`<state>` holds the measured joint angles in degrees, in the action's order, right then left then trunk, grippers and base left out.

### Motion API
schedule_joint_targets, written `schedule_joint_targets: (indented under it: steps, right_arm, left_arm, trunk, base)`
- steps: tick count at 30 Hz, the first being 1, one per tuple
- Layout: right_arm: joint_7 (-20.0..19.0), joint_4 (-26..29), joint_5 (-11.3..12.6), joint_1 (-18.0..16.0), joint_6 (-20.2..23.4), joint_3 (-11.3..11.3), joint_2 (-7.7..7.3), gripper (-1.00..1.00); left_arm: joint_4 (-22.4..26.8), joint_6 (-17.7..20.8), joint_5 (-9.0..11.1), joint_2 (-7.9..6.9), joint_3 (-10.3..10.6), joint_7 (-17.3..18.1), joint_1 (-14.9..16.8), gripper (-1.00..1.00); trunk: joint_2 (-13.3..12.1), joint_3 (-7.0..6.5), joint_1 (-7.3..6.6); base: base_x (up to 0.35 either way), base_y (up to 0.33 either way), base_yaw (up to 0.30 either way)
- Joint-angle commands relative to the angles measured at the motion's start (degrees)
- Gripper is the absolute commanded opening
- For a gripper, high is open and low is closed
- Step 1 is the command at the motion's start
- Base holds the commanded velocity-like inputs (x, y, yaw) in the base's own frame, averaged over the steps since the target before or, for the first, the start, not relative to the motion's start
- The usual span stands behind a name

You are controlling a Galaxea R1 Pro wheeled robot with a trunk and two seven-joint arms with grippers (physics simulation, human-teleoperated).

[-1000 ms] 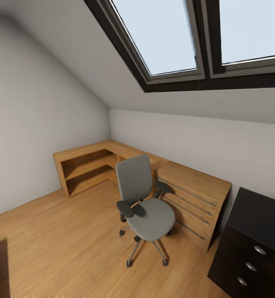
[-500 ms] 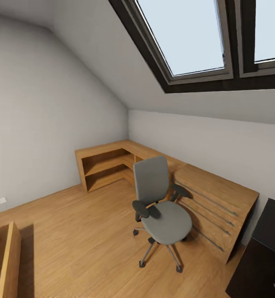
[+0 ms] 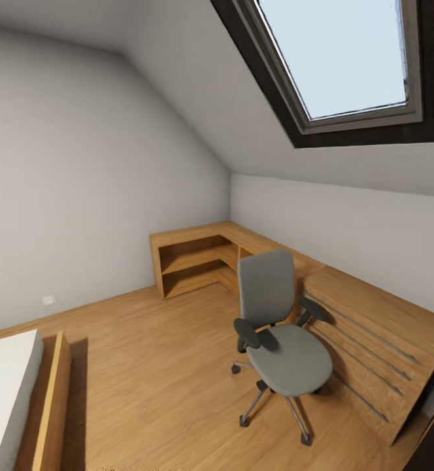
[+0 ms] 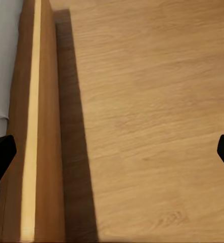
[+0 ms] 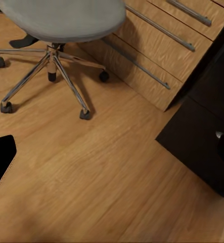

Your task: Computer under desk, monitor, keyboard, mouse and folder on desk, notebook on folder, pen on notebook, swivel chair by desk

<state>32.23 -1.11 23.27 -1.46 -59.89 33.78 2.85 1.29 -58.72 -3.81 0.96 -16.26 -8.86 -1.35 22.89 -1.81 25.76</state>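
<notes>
grey swivel chair [image 3: 279, 330], black chest of drawers [image 5: 203, 131]

Left gripper [image 4: 112, 152] fingers wide apart, right gripper [image 5: 117, 157] likewise

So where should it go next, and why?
Probably keep turning left, past the bed. The swivel chair has an empty seat, so there's no folder to take, and both grippers hang open over bare floor.
</notes>
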Motion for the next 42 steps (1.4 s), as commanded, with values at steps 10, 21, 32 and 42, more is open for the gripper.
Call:
schedule_joint_targets:
  steps: [10, 21, 32, 42]
  right_arm:
    - [-2.99, 1.32, -0.06, -0.03, -0.11, 0.68, 0.18, 1.0]
    - [-9.12, 10.79, -0.31, -0.56, 5.73, 0.68, 0.02, 1.0]
    - [-9.76, 19.23, -2.77, -3.82, 13.8, 0.62, 0.59, 1.0]
    - [-9.61, 19.37, -2.83, -4.34, 13.82, 0.19, -1.12, 1.0]
  left_arm:
    - [0.11, -0.01, -0.41, 0.01, -0.07, -0.45, -0.05, 1.0]
    - [0.11, -0.02, -0.41, 0.01, -0.07, -0.45, -0.05, 1.0]
    - [0.11, -0.01, -0.41, 0.01, -0.06, -0.45, -0.05, 1.0]
    - [0.26, 0.0, -0.42, 0.09, -0.1, -0.51, -0.05, 1.0]
  trunk:
    - [0.02, 0.0, 0.02]
    - [0.02, 0.29, 0.02]
    - [0.02, 1.01, 0.02]
    - [0.02, 1.71, 0.02]
  base:
    - [0.0, 0.0, 0.291]
    - [0.0, 0.0, 0.258]
    - [0.0, 0.0, 0.182]
    - [0.0, 0.0, 0.173]
